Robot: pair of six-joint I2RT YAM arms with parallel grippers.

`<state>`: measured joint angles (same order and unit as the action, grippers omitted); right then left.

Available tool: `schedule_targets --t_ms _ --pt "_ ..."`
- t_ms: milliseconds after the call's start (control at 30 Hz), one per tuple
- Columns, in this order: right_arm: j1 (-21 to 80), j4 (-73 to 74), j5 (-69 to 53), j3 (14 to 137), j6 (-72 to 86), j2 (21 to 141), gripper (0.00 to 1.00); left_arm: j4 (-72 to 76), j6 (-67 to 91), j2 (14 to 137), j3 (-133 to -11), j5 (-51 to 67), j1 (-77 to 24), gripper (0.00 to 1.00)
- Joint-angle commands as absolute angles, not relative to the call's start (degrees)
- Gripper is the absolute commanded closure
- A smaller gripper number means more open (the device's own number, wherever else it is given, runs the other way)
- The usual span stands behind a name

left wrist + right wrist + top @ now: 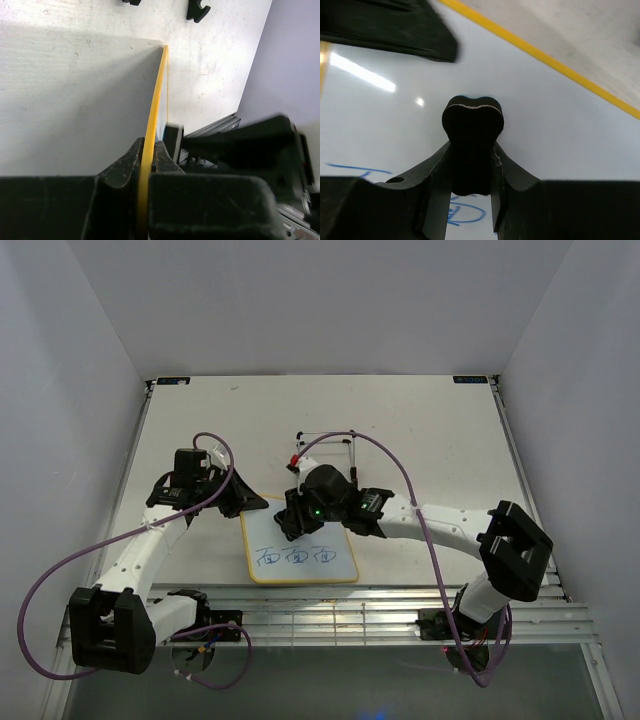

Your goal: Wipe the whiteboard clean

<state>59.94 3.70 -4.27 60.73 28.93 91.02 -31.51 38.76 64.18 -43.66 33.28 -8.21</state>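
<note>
The whiteboard (pixel 300 552) with a yellow frame is held up at a tilt off the table and bears blue marks along its near half. My left gripper (pixel 243 506) is shut on the board's left edge; in the left wrist view the yellow frame (pixel 156 100) runs between the fingers. My right gripper (pixel 293 520) is shut on the black bone-shaped eraser (pixel 472 135) and holds it over the board's upper part (pixel 545 125). Blue marks (pixel 465 212) show just in front of the eraser.
A thin black wire easel stand (pixel 325 447) sits behind the board near the table's middle. A metal rail (pixel 350 615) runs along the near edge between the arm bases. White walls enclose the table on three sides.
</note>
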Motion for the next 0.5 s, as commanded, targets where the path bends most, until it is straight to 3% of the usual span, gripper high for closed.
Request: schedule_targets --t_ms 0,267,467 --pt "70.74 -3.52 -13.45 64.24 36.91 92.72 0.92 -29.53 25.84 66.18 -42.01 9.76 -10.28 1.0" --pt "74.71 -0.09 -9.58 66.54 36.65 92.55 0.92 -30.41 26.98 66.09 -42.36 6.25 -10.28 1.0" --pt "73.31 3.07 -4.92 60.13 35.68 87.55 0.92 -31.64 28.47 65.57 -42.71 1.85 -10.28 1.0"
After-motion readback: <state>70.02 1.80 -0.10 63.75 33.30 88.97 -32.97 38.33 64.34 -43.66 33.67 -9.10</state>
